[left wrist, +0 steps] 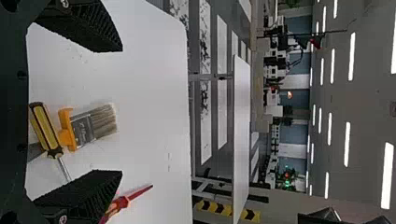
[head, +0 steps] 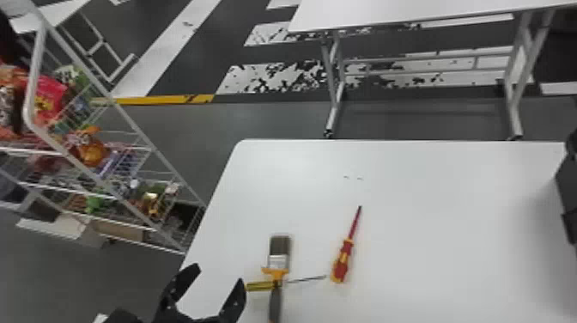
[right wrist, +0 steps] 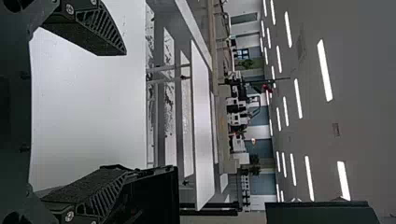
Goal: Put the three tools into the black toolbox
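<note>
In the head view my left gripper (head: 218,275) stands open at the table's lower left, beside the paintbrush (head: 279,262). The yellow-and-black screwdriver (head: 261,286) crosses the brush's dark handle. To their right lies the red-and-yellow screwdriver (head: 343,260), apart from both. In the left wrist view the open left gripper (left wrist: 122,111) has brush bristles (left wrist: 103,120) and the yellow screwdriver handle (left wrist: 44,126) between its finger lines, with nothing held. My right gripper (right wrist: 126,111) is open and holds nothing; a black box-like object (right wrist: 154,196), perhaps the toolbox, stands beside one finger.
The white table (head: 450,193) carries the tools; a black object (head: 569,193) stands at its right edge, and I cannot tell what it is. Left of the table is a wire rack (head: 141,146) of colourful goods. Another white table (head: 386,15) stands beyond.
</note>
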Available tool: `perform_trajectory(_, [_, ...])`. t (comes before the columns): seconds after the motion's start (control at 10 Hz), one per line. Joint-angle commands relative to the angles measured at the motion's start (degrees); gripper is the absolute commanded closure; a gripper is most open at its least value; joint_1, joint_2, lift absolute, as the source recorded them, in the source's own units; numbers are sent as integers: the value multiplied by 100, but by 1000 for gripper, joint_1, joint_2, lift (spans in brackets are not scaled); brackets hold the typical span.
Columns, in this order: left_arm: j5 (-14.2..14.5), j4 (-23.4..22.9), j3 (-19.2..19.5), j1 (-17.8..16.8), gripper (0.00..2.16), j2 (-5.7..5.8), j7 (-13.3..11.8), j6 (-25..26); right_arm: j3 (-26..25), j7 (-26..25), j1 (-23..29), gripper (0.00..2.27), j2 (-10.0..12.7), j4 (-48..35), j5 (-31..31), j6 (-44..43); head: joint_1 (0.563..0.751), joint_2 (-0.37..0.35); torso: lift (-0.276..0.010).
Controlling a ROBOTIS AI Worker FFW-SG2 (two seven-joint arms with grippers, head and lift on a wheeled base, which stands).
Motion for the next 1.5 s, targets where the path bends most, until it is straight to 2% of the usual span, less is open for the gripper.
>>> perform_trajectory(0.0, [3,297,31,-180,63,0,-15,-86,7,0,9,103,0,35,0,-71,695,350,-51])
perform_trajectory(0.3, [3,965,4,-576,63,0,-209,-367,7,0,61,103,0,17,0,-212,695,350,-51])
perform_trajectory(0.4, [3,1212,4,-708,63,9,-367,-596,7,0,79,103,0,0,9,-230,695,350,-51])
perform_trajectory(0.6, [-5,1299,84,-787,63,53,-780,-719,42,0,96,103,0,-18,70,-265,695,350,-51])
perform_trajectory(0.7, [-5,1255,277,-795,63,79,-1026,-701,78,0,96,103,0,-9,114,-265,695,350,-51])
perform_trajectory(0.9, [21,1238,769,-848,63,202,-1703,-596,78,0,96,103,0,0,114,-247,695,350,-51])
perform_trajectory(1.0, [12,1176,1024,-875,63,264,-2037,-314,78,0,96,103,0,8,123,-265,695,350,-51])
perform_trajectory(1.1, [-14,1088,1244,-910,70,369,-2494,72,78,0,88,103,-9,8,123,-282,695,350,-51])
perform_trajectory(1.2, [-41,983,1393,-910,70,440,-2722,283,78,0,79,103,-9,17,123,-282,695,350,-51])
perform_trajectory(1.3, [-93,930,1463,-910,66,572,-2933,529,78,0,61,103,-9,43,114,-300,695,350,-51])
perform_trajectory(1.4, [-208,930,1472,-910,66,633,-3030,512,78,0,35,103,-9,114,97,-405,695,350,-51])
